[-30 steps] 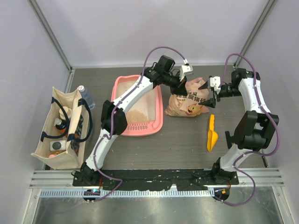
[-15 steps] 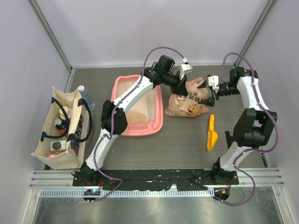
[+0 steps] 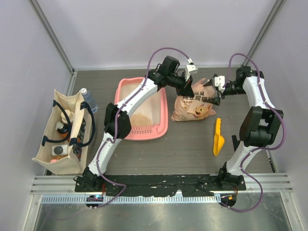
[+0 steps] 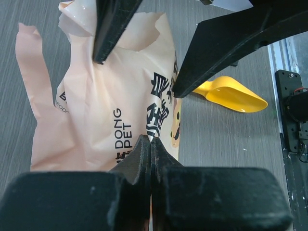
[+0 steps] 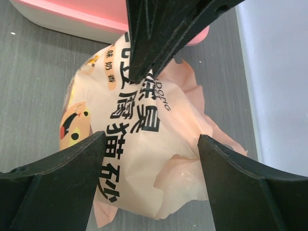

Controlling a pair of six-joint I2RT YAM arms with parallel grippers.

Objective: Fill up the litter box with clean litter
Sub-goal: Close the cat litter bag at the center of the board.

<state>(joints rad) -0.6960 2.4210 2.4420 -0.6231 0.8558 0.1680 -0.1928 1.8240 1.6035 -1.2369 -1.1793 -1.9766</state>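
Observation:
The pink litter box (image 3: 144, 136) lies left of centre with a pile of tan clean litter (image 3: 141, 119) at its near end; its rim also shows in the right wrist view (image 5: 72, 18). A peach litter bag (image 3: 194, 104) stands just right of the box. My left gripper (image 3: 189, 89) is shut on the bag's top edge (image 4: 151, 138), pinching the printed plastic (image 4: 110, 110). My right gripper (image 3: 216, 94) is open, its fingers (image 5: 53, 178) on either side of the bag's crumpled end (image 5: 144, 144), not closed on it.
A yellow scoop (image 3: 218, 137) lies on the table right of the bag and shows in the left wrist view (image 4: 231, 96). A beige tote bag (image 3: 65, 130) with a bottle (image 3: 86, 98) beside it stands at the far left. Walls close in the back and sides.
My right gripper has moved a little at about the same height, closer to the bag's top. The bag is still in the left gripper's hold.

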